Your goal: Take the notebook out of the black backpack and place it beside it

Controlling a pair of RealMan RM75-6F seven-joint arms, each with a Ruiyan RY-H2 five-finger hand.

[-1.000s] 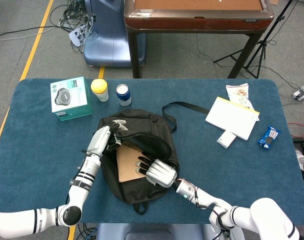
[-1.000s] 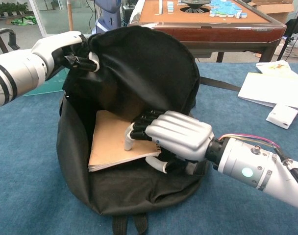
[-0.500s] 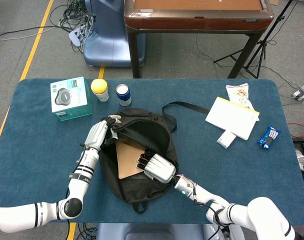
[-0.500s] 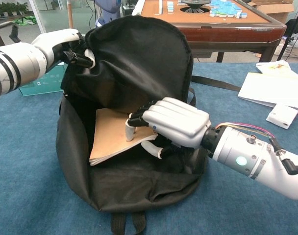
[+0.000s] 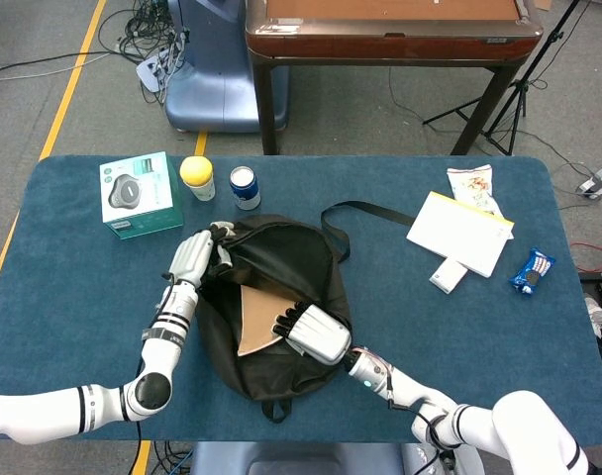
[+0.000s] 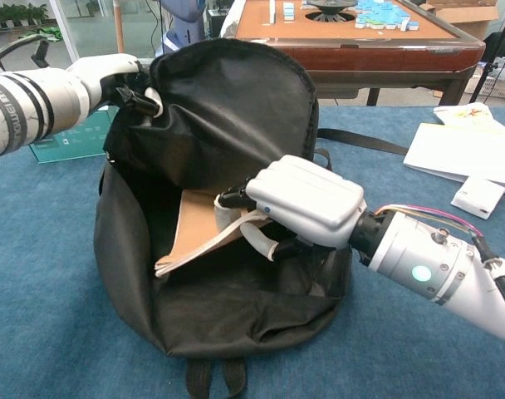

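Two hands share this job. My left hand (image 6: 111, 73) pinches the upper flap of the black backpack (image 5: 281, 259) at about ten o'clock of the bag, fingers bunched tight on the fabric, so the mouth is propped open and I can see inside. My right hand (image 6: 302, 202) reaches in from the five o'clock side; its fingers are curled over the top of the brown notebook (image 6: 198, 231) with the thumb underneath, clamped on the near right edge. That grip tips the notebook up on its right side, so it sits tilted, its lower left corner down in the bag's hollow.

I judge the notebook gripped but not yet out. Bare blue table (image 5: 73, 287) at nine o'clock of the bag looks the natural spot to set it. At three o'clock lie the strap (image 5: 370, 210) and, further off, a white-and-yellow booklet (image 5: 460, 233), which I would rather avoid. The risk I see is the cover snagging on the zipper edge.
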